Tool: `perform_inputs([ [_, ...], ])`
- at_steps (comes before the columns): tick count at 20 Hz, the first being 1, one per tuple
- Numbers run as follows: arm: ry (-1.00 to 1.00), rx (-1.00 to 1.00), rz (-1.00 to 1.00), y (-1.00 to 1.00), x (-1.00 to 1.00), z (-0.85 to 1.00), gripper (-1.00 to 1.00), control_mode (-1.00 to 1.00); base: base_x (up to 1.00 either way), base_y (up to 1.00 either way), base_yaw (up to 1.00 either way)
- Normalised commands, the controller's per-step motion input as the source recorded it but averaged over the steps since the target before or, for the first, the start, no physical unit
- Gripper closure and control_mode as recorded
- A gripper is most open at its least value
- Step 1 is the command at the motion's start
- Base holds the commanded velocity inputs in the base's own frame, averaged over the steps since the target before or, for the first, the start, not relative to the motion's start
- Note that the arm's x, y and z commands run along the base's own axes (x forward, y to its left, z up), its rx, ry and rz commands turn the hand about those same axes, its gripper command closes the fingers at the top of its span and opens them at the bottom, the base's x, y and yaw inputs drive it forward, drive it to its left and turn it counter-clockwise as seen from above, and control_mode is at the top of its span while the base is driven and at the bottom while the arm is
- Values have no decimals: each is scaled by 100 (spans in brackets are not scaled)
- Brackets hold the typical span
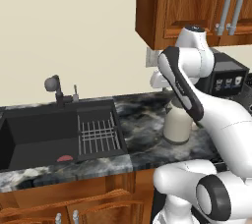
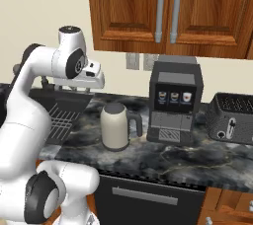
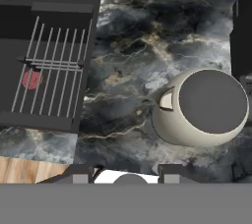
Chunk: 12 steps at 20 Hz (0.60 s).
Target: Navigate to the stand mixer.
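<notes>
Driving along bench (image 2: 163, 162) past kettle (image 2: 115, 126) and coffee machine (image 2: 174, 101); stand mixer unseen, keep arm tucked; fingers (image 3: 81, 173) apart, empty.

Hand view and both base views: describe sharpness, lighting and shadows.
Hand view: soft, slightly blurred; kettle evenly lit. Right base view: crisp, flat light, faint shadow under the kettle on the marble counter. Left base view: sharp; the sink basin dark.

The dark marble counter (image 2: 163, 157) carries a cream kettle (image 2: 115, 127), coffee machine (image 2: 174, 99) and toaster (image 2: 231, 118).
</notes>
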Motion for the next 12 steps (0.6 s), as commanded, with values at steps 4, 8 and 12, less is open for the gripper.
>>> perform_inputs([
  [4, -4, 0, 0, 0, -52, 0, -100, -100, 0, 0, 0],
  [8, -9, 0, 0, 0, -100, 0, -100, -100, 0, 0, 0],
  [12, -13, 0, 0, 0, -100, -6, -100, -100, 0, 0, 0],
])
